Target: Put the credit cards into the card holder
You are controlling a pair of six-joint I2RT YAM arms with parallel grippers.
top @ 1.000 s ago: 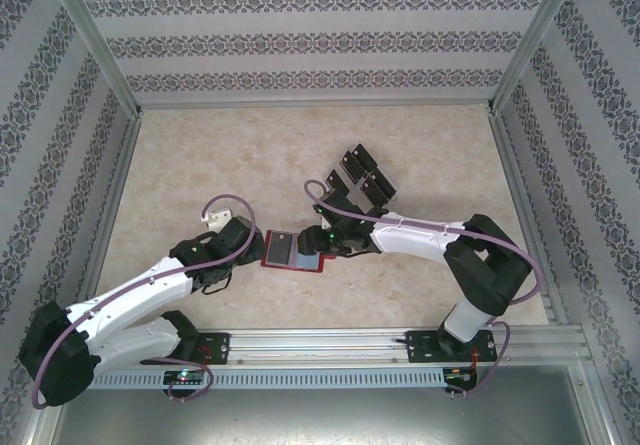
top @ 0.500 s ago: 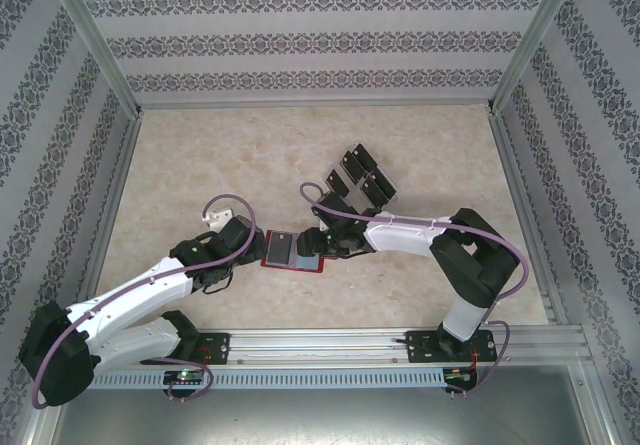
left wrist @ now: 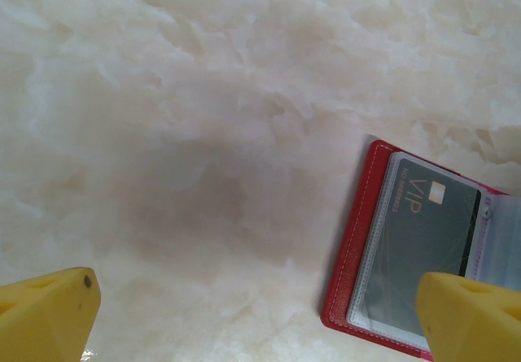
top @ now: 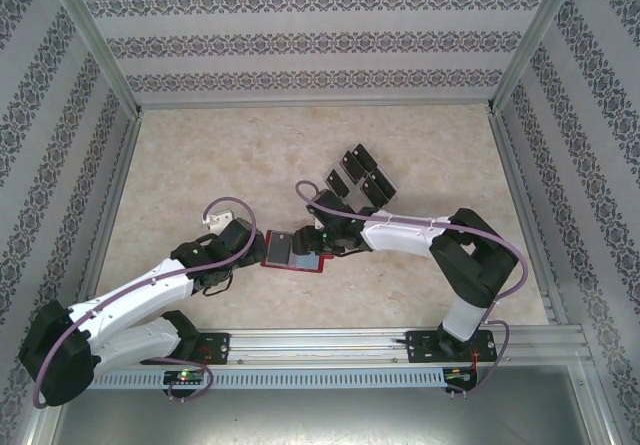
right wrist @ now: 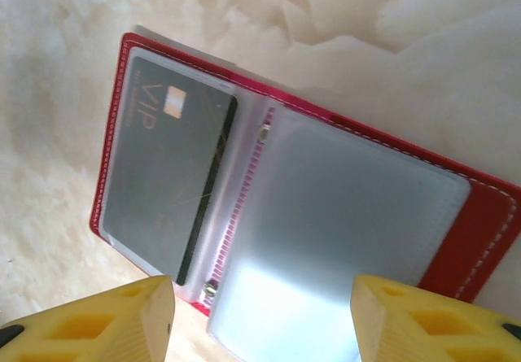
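The card holder (top: 285,250) lies open on the marble table, dark red with clear pockets. One grey VIP credit card (right wrist: 167,183) sits in its left pocket, and the right pocket (right wrist: 350,215) is see-through and glary. Several more black credit cards (top: 362,173) lie in a loose cluster further back on the table. My right gripper (top: 322,239) hovers open over the holder's right half, its yellow fingers (right wrist: 89,321) straddling the clear pocket. My left gripper (top: 250,245) stands wide open beside the holder's left edge (left wrist: 350,248), with one fingertip (left wrist: 472,317) over the holder's corner.
Patterned walls and aluminium frame posts (top: 110,165) close in the table on three sides. A metal rail (top: 330,343) carrying both arm bases runs along the near edge. Bare marble (top: 210,155) stretches left of the cards and behind them.
My right gripper has slid a little to the left, further over the open holder. The left arm and the holder have stayed put.
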